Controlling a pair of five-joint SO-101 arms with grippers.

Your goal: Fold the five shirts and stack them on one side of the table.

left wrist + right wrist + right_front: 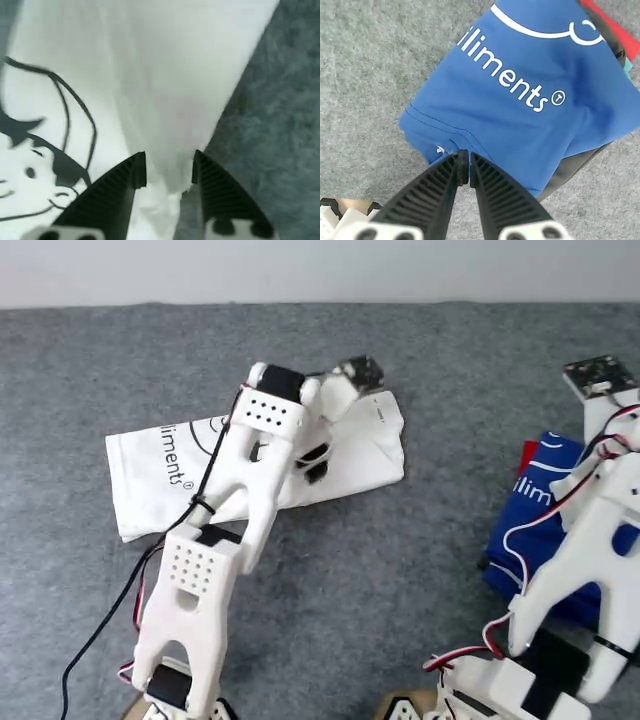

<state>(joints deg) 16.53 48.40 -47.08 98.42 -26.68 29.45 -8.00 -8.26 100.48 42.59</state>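
A white shirt [150, 470] with a black cartoon print lies partly folded on the grey table [400, 570], left of centre. My left gripper [315, 458] is down on its right half. In the left wrist view a raised fold of the white shirt [175, 100] runs between the fingers of the left gripper [169, 171], which is open. A folded blue shirt [540, 510] with white lettering tops a stack at the right edge. My right gripper [465, 167] hangs shut just over the near hem of the blue shirt [530, 110], with nothing between its fingers.
Under the blue shirt a red shirt [615, 30] and a dark grey one [580, 165] stick out of the stack. The red shirt [527, 455] also peeks out at the stack's far side. Grey mat lies bare between the two shirts.
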